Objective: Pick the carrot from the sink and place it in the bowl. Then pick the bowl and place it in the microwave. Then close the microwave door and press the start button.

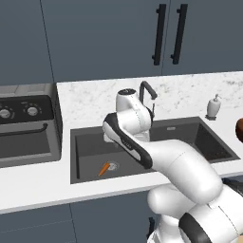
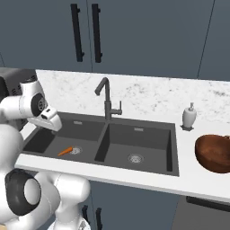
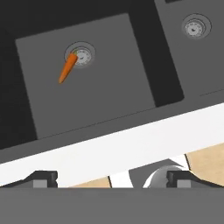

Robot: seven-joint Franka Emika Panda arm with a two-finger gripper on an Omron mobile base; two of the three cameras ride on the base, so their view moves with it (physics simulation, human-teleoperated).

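Observation:
A small orange carrot (image 1: 105, 168) (image 2: 65, 151) (image 3: 67, 70) lies on the floor of the left basin of the dark grey sink (image 1: 90, 152) (image 2: 148, 143) (image 3: 96, 100), its thick end by the round drain. Above that basin's near edge hangs my gripper (image 3: 111, 180) (image 2: 49, 120), pointing down, open wide with nothing between its fingertips (image 3: 43, 179). The carrot is well ahead of the tips and apart from them. On the counter right of the sink stands the reddish-brown bowl (image 2: 215, 152) (image 1: 240, 128). The microwave and its door are out of view.
A dark curved tap (image 1: 147, 92) (image 2: 106, 96) rises behind the sink's divider. Right of the sink stands a white soap dispenser (image 1: 213, 107) (image 2: 189, 117). Left of it sits a countertop oven with knobs (image 1: 26, 126). Blue-grey cabinet doors (image 2: 134, 36) hang above the counter.

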